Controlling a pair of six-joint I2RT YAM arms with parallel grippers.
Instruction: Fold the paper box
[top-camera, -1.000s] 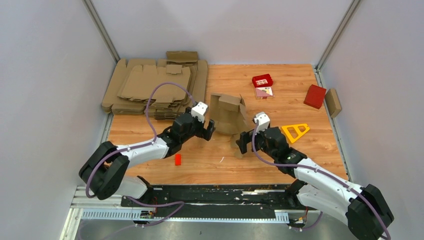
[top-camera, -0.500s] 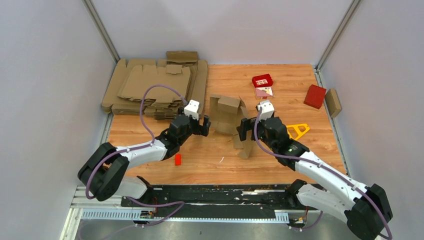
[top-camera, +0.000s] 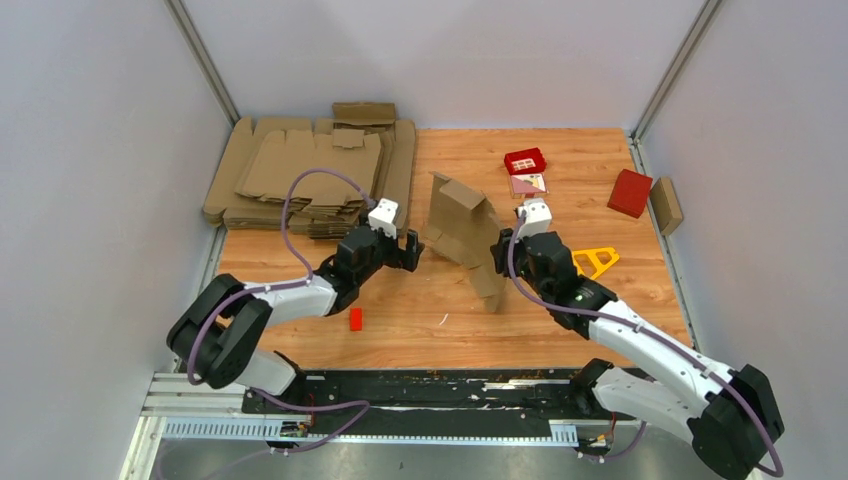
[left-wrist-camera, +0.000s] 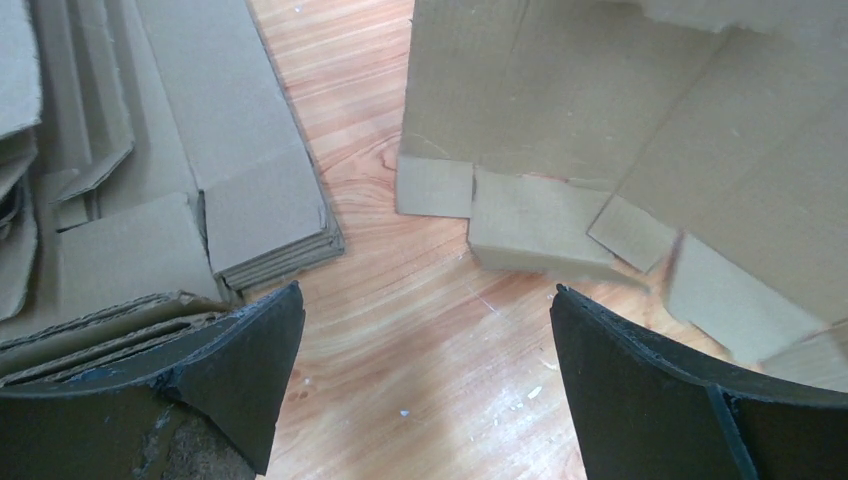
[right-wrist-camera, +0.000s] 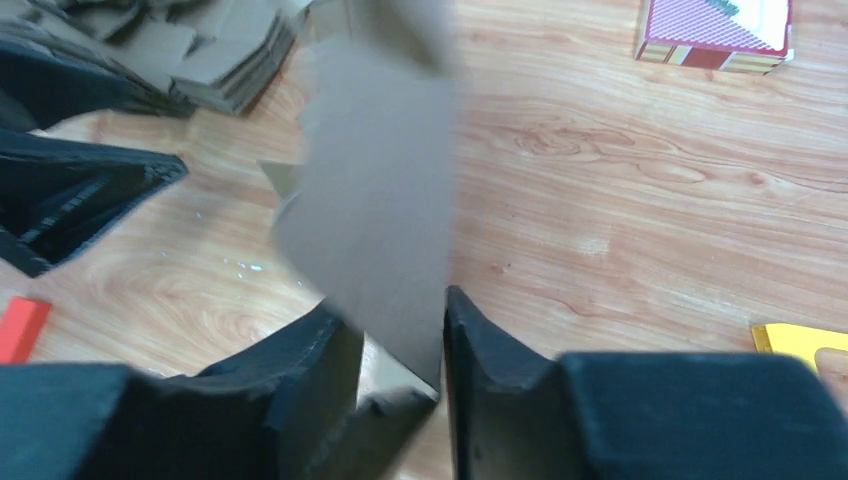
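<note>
Here the box, a partly folded brown cardboard piece, stands tilted near the middle of the table, between the two arms. Its upper panel leans toward the far left, and a narrow flap hangs down at its near right end. The right tool sits at the box's right side. In the right wrist view, the right tool is narrowed onto a blurred cardboard panel that stands between its two fingers, so it holds the box. The left tool is just left of the box and apart from it. In the left wrist view, this tool is spread wide with nothing between its fingers, and the box's lower flaps rest on the wood ahead of it. A pile of flat blanks lies at the far left. Two red boxes lie far right, a yellow triangle is just right of the right arm, and a small red block is near the left arm.
</note>
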